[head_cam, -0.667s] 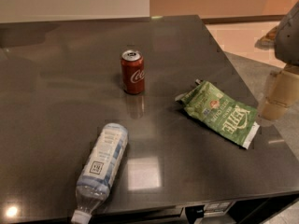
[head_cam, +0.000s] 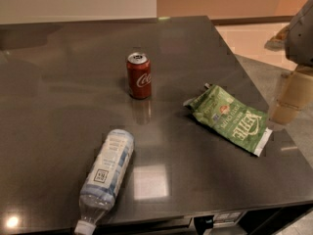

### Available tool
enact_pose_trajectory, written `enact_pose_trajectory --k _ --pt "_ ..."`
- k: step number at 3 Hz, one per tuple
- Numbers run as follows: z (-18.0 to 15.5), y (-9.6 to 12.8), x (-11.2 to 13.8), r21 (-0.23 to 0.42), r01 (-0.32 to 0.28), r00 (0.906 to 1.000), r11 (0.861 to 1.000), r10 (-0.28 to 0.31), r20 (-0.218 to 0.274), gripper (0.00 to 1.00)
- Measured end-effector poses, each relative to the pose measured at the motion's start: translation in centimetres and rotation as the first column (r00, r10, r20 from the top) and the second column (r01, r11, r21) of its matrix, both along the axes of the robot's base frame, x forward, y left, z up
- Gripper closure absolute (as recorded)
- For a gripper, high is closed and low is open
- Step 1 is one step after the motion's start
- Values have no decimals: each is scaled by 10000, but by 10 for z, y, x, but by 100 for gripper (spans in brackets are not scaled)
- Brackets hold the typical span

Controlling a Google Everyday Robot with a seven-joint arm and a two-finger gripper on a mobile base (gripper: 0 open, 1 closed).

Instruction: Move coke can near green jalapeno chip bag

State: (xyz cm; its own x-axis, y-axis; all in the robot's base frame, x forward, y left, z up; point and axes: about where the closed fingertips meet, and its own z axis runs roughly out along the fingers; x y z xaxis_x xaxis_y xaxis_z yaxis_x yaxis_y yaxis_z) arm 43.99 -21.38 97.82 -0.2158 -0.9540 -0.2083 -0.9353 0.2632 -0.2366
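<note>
The coke can (head_cam: 139, 76) is a small red can with a white script logo and a silver top. It stands upright near the middle of the dark table (head_cam: 58, 82). The green jalapeno chip bag (head_cam: 230, 118) lies flat to the can's right, near the table's right edge, with white "Kettle" lettering and white sealed ends. My gripper (head_cam: 292, 96) hangs at the far right of the view, just beyond the table's right edge and to the right of the bag. It holds nothing and is well apart from the can.
A clear plastic water bottle (head_cam: 107, 173) with a white label lies on its side at the front left, cap toward the front edge. The table's right edge runs diagonally past the bag. Light floor shows beyond it.
</note>
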Motion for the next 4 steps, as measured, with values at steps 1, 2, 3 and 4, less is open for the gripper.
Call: enact_pose_trajectory --k 1,2,3,4 --pt "-1 26 18 219 -135 9996 9997 129 254 0" --pt "-6 60 44 610 -296 9977 9977 258 626 0" --pt "-13 90 69 1095 -517 9962 9926 436 760 0" --pt "-21 124 91 1676 -849 9951 9822 751 637 0"
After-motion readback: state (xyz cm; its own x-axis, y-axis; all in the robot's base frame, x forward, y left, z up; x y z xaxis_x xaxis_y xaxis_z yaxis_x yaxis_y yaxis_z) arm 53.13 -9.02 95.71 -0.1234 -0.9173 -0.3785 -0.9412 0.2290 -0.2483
